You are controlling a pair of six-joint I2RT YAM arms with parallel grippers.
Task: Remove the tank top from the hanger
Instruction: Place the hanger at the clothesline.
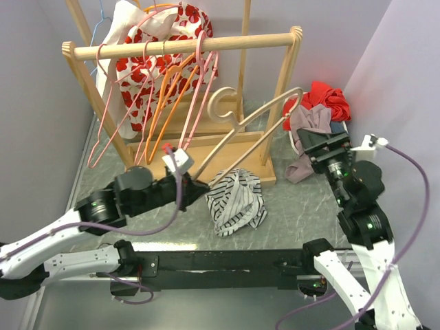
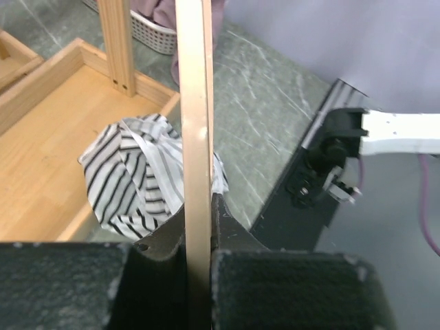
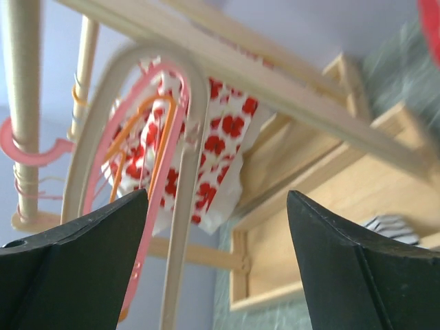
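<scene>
Grey-green marbled surface carries a wooden rack hung with pink and orange hangers. The striped tank top lies crumpled on the surface against the rack's base, off the wooden hanger tilted above it. The left fingers are clamped on that hanger's bar. The right fingers stand wide apart near its far shoulder, holding nothing.
</scene>
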